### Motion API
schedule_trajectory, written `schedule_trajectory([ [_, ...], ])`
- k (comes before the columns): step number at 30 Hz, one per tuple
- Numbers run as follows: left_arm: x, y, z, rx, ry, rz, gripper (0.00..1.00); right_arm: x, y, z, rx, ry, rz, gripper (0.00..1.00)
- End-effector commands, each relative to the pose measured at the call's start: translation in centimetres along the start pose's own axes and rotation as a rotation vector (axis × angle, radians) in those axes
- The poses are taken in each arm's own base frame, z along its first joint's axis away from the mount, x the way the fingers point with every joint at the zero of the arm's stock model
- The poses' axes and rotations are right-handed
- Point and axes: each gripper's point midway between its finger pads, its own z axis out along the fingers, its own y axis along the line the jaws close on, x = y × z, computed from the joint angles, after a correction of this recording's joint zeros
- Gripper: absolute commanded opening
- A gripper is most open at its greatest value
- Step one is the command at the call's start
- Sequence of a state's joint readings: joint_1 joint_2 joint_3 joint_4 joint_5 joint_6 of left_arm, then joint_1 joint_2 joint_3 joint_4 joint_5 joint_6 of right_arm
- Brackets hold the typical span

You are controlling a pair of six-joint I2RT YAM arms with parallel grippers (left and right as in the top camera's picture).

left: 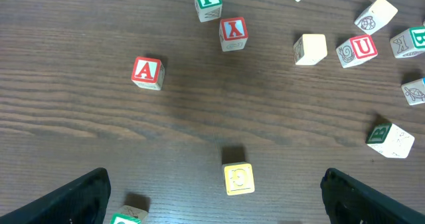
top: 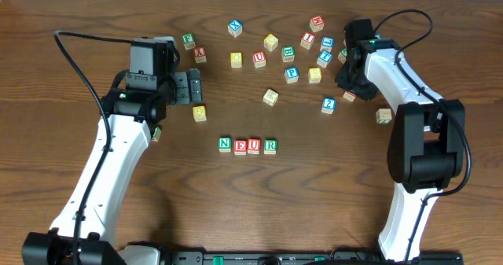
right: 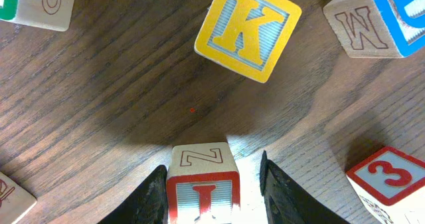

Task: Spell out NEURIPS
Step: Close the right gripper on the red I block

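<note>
Wooden I block (right: 202, 184), likely light, rigid and smooth, sits between the right gripper (right: 212, 177) fingers, flat sides not yet pinched; left gripper (left: 214, 184) spread wide, empty.

Left arm reaches far left, left gripper (top: 193, 86) fingers spread wide. Right arm reaches far right, right gripper (right: 212, 184) fingers narrowly spaced.

N-E-U-R blocks (top: 247, 145) in tidy row mid-table, letters up, red I block (right: 202, 184) upright btwn parted fingers of right gripper (right: 211, 194)
</note>
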State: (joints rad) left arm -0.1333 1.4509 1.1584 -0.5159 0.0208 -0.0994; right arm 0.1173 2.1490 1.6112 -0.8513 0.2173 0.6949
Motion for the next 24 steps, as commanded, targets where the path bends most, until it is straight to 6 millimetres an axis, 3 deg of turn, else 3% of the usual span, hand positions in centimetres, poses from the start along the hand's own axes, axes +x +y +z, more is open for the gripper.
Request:
schedule_trajectory([
  [1, -1.34, 0.07, -1.03, -0.001, -0.042, 0.005, 1.00, -0.14, 0.23, 0.11, 0.013, -0.013, -0.013, 0.40],
  [24, -1.34, 0.07, -1.03, -0.001, -0.042, 0.005, 1.00, 0.21, 1.16, -0.09, 0.013, -0.036, -0.036, 0.39],
])
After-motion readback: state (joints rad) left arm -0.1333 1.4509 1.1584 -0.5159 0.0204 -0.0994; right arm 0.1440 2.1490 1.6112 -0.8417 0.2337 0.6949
